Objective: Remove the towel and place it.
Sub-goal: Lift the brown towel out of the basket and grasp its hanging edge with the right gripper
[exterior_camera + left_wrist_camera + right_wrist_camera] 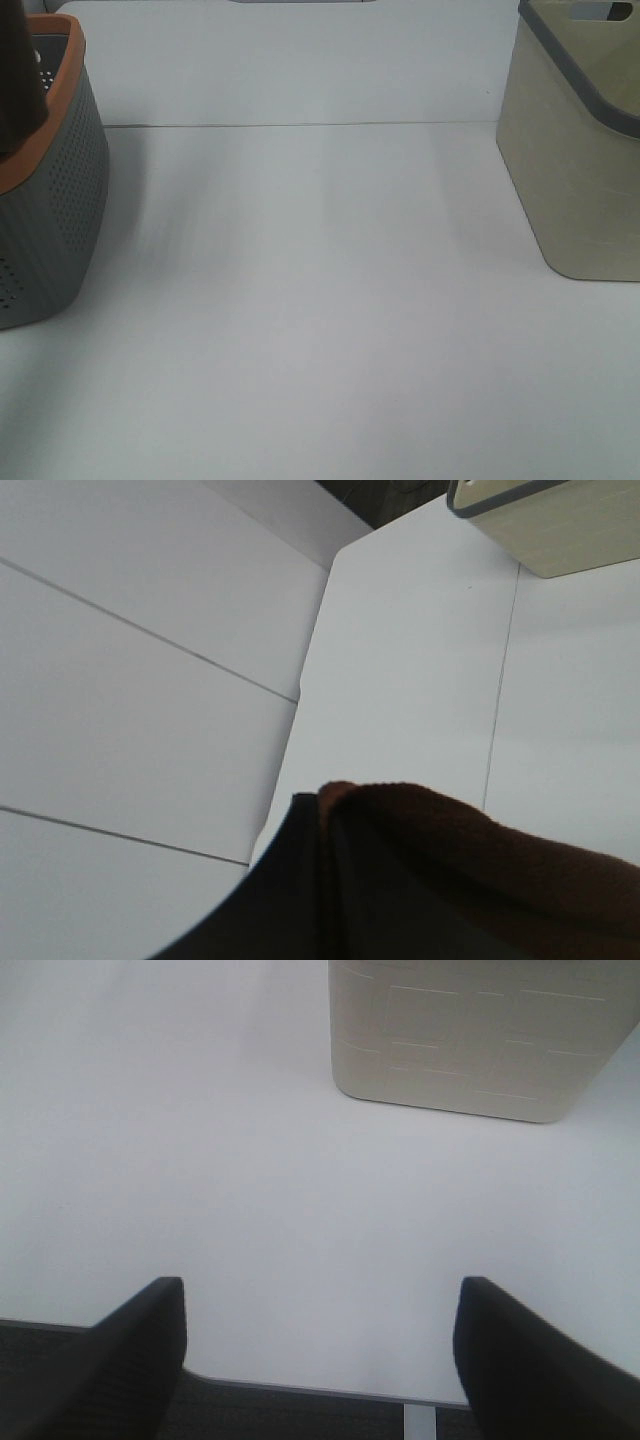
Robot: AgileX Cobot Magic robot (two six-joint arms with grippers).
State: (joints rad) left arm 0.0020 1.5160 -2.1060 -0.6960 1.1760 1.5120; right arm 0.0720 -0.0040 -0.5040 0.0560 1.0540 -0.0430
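Observation:
The dark brown towel is pinched in my left gripper, whose black fingers are shut on its folded edge. In the exterior view the towel hangs as a dark strip over the grey basket with an orange rim at the far left. The left gripper itself is above that frame. My right gripper is open with nothing between its fingers. It hovers well above the white table near its front edge and does not appear in the exterior view.
A beige basket with a grey rim stands at the back right, and also shows ahead of the right gripper as the beige basket. A seam runs across the back of the white table.

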